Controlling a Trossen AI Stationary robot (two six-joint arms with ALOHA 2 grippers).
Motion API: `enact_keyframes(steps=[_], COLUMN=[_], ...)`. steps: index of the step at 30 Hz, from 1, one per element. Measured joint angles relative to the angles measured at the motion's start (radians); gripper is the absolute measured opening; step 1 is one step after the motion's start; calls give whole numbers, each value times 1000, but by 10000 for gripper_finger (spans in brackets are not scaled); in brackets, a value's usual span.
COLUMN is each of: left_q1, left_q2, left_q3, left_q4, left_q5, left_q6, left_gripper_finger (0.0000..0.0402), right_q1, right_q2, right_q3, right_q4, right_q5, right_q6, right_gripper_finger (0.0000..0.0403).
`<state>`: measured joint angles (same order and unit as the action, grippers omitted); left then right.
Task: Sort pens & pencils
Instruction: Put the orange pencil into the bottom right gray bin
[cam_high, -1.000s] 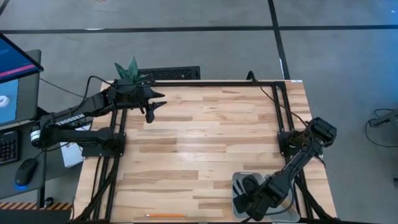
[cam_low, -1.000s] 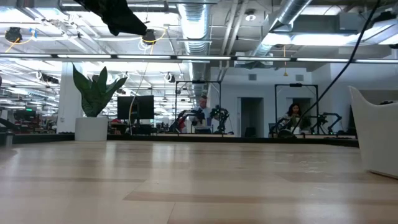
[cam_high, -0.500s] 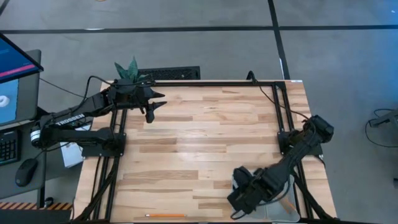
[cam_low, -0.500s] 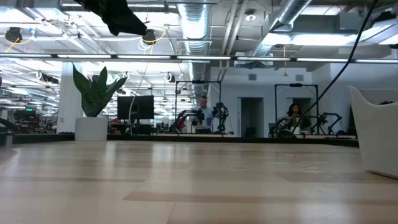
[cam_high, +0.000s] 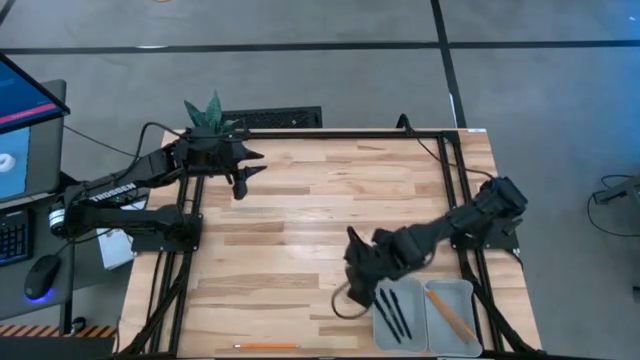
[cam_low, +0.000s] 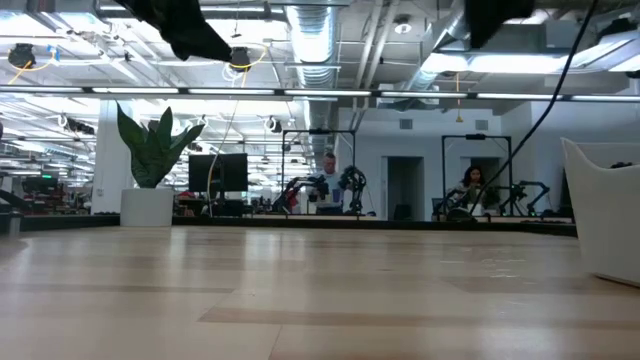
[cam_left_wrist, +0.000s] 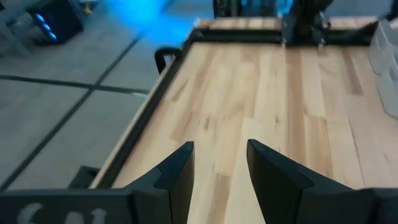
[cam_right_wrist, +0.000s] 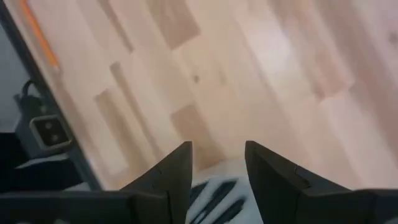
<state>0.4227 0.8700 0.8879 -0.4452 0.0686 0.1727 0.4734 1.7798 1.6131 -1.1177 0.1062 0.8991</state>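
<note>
A white two-part tray (cam_high: 425, 345) stands at the table's near right. Black pens (cam_high: 393, 311) lie in its left compartment and an orange pencil (cam_high: 449, 314) lies in its right one. Another orange pencil (cam_high: 265, 346) lies flat along the table's near edge; it also shows in the right wrist view, pencil (cam_right_wrist: 38, 34). My right gripper (cam_high: 356, 258) hangs open above bare wood just left of the tray, with the pens (cam_right_wrist: 211, 193) behind its fingers. My left gripper (cam_high: 250, 172) waits open, raised at the far left, with nothing between its fingers (cam_left_wrist: 177, 174).
A potted plant (cam_high: 208, 113) stands at the far left corner beside my left arm. Black frame rails (cam_high: 450, 170) border the table. The wide middle of the wooden top (cam_high: 320, 215) is bare. The tray's white wall (cam_low: 600, 220) shows at the right in the low view.
My right gripper has risen from over the tray and swung toward the table's left and far side, rolling its wrist as it went. The tray, covered by the arm before, now shows its pens and pencil. My left arm has kept still.
</note>
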Motion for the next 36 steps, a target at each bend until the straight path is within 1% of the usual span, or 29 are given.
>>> enact_keyframes(steps=[3, 8, 11, 14, 18, 25, 31, 33, 36], left_q1=[-7, -44, -87, -142, -232, -424, -600, -658, -741], left_q2=[0, -18, -42, -75, -126, -181, -152, -131, -104], left_q3=[0, 0, 0, 0, 0, 0, 0, 0, 0], left_q4=[-56, -103, -120, -137, -141, -122, -116, -118, -123], left_q5=[27, 103, 136, 143, 144, 135, 125, 94, 36], left_q6=[8, 1, -20, -63, -121, -170, -217, -234, -265], left_gripper_finger=[140, 140, 140, 140, 140, 140, 139, 140, 140], right_q1=[-57, -139, -177, -211, -244, -259, -271, -279, -290], right_q2=[0, 0, 0, 0, 0, 0, 0, 0, 0], right_q3=[0, 0, 0, 0, 0, 0, 0, 0, 0], right_q4=[35, 174, 228, 252, 292, 468, 538, 535, 535], right_q5=[0, 0, 0, 0, 0, 1, 30, 53, 57], right_q6=[-85, -207, -228, -229, -237, -353, -411, -411, -428], right_gripper_finger=[169, 170, 171, 171, 169, 170, 171, 170, 169])
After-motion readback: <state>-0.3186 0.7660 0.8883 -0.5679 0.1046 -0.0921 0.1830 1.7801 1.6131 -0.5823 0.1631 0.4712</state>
